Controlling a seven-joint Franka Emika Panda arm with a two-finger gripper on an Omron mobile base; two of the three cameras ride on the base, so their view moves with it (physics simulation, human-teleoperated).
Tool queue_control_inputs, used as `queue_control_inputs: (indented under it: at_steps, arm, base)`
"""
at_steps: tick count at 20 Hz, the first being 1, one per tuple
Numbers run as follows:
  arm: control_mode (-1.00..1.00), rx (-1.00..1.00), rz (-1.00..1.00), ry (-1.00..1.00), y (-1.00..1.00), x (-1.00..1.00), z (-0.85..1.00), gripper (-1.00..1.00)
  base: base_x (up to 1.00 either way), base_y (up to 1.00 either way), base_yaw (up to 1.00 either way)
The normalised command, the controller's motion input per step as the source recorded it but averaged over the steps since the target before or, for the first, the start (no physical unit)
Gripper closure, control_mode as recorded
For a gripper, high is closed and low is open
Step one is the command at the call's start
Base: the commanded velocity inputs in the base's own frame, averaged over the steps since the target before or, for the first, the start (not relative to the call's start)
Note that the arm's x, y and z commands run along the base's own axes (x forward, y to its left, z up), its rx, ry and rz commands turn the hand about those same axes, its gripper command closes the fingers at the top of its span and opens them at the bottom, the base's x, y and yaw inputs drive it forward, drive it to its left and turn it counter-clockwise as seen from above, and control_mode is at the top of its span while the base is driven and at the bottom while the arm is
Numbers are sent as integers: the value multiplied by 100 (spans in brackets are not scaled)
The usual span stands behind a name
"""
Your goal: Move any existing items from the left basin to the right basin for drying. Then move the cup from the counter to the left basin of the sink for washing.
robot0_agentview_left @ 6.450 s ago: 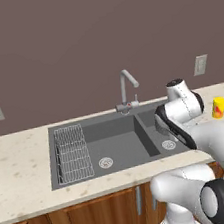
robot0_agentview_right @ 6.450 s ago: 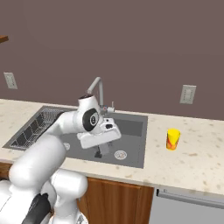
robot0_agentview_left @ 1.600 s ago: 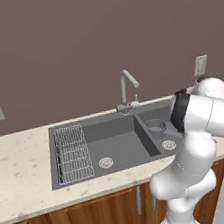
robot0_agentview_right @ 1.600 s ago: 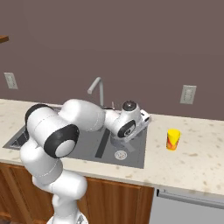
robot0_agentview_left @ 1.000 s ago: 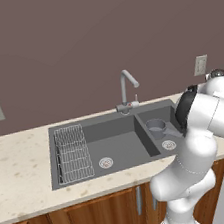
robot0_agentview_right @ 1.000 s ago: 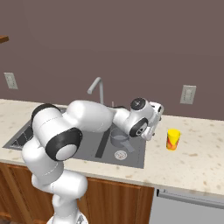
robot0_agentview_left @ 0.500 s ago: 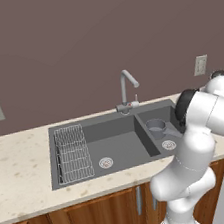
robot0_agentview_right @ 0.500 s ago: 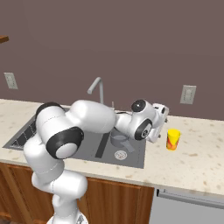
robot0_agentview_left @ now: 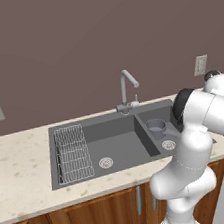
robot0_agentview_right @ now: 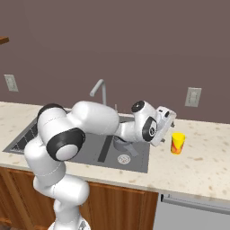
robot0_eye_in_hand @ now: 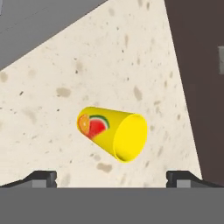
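Arm stretched rightward over the sink's right basin (robot0_agentview_right: 137,159), gripper (robot0_agentview_right: 167,128) spread wide and empty, hovering just left of the cup (robot0_agentview_right: 178,143) standing upright on the counter (robot0_agentview_right: 204,157) beyond the basin's right edge.

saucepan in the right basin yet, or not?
In. The saucepan sits upright in the narrower right basin; the wider left basin holds just its rack.

Grey saucepan (robot0_agentview_left: 156,126) in the narrower right basin (robot0_agentview_left: 168,131), beside the faucet (robot0_agentview_left: 126,90)
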Motion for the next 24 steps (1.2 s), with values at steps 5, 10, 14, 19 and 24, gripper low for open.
queue_control_inputs:
  at_steps: [5, 10, 14, 19, 24]
  arm:
    - [-100, 1, -11, 0, 0, 0, -5, -100]
    - [-100, 2, -8, 0, 0, 0, -9, -100]
    - [-100, 4, -4, 0, -1, 3, -11, -100]
    - [-100, 4, -2, 0, -3, 16, -1, -100]
    - [-100, 3, -1, 0, -5, 16, -4, -100]
  base:
    - [0, 0, 0]
    - [0, 0, 0]
    - [0, 0, 0]
    - [0, 0, 0]
    - [0, 0, 0]
